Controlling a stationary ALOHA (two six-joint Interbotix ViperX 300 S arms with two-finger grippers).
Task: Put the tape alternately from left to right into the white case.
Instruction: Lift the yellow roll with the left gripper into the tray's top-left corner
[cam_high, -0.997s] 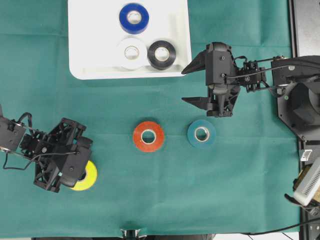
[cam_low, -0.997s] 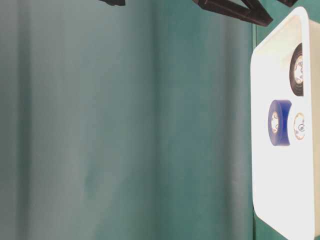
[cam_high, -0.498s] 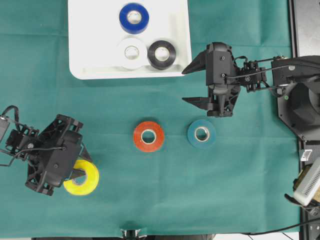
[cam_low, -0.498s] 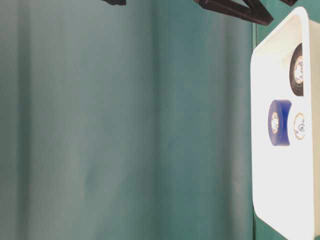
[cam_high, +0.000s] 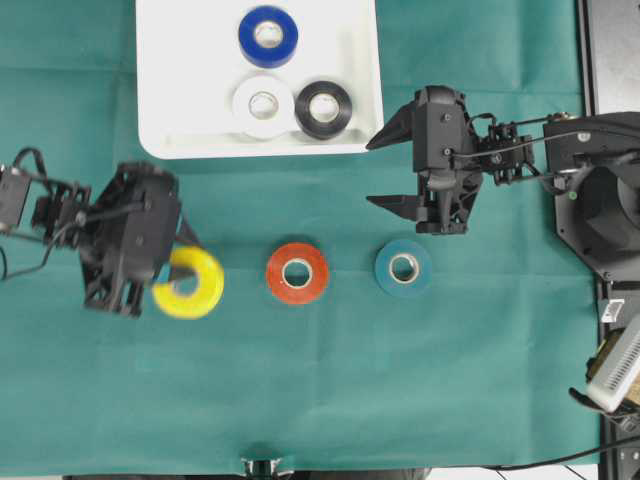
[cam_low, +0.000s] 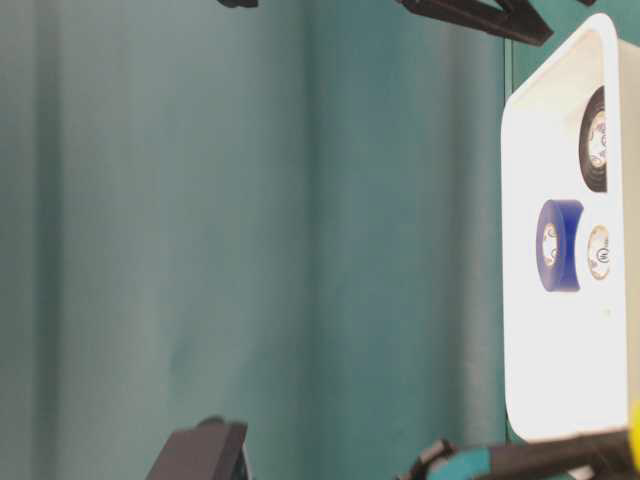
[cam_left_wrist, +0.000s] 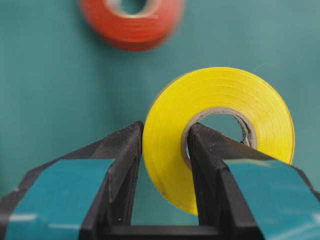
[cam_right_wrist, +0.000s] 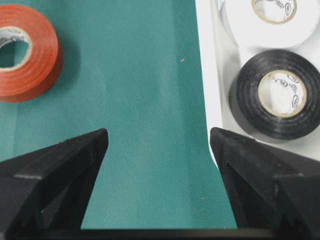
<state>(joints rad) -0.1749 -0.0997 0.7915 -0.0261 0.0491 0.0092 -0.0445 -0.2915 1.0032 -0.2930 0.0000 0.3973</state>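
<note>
My left gripper (cam_high: 172, 272) is shut on the yellow tape (cam_high: 190, 283), held above the green cloth left of the red roll (cam_high: 297, 272). In the left wrist view one finger sits inside the core and one outside the yellow tape (cam_left_wrist: 225, 125), with my left gripper (cam_left_wrist: 166, 127) clamped on its wall. The teal roll (cam_high: 403, 267) lies right of the red one. The white case (cam_high: 180, 80) holds the blue (cam_high: 268, 36), white (cam_high: 264, 104) and black (cam_high: 323, 108) rolls. My right gripper (cam_high: 372, 172) hangs open and empty beside the case's near right corner, above the teal roll.
A green cloth (cam_high: 330, 390) covers the table. The right arm's base (cam_high: 600, 200) and some equipment (cam_high: 615, 365) stand at the right edge. In the right wrist view the case's rim (cam_right_wrist: 207, 75) runs just inside my right gripper's (cam_right_wrist: 159, 135) right finger.
My left gripper has closed on the yellow tape and carried it up from the front left toward the case and to the right. The right arm has barely moved.
</note>
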